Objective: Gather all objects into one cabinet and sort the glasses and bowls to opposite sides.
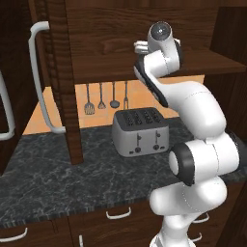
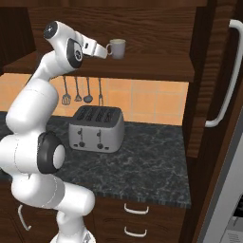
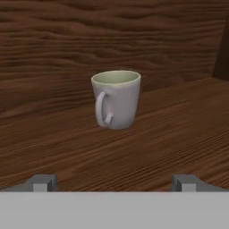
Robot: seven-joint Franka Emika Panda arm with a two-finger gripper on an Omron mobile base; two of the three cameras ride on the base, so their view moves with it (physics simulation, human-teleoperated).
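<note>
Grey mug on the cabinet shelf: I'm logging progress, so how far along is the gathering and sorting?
Done: the grey mug stands upright on the cabinet shelf. In hand: nothing; the tool is open, level with the mug and just short of it. Left: whether the mug needs moving to its side cannot be told; no bowl or other cups appear here. The toaster is not involved.

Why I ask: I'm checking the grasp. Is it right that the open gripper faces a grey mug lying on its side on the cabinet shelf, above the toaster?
Not quite. The grey mug stands upright on the cabinet shelf, rim up and handle toward the camera, as the hand view shows. The rest holds: the gripper is open and faces it, above the toaster.
</note>
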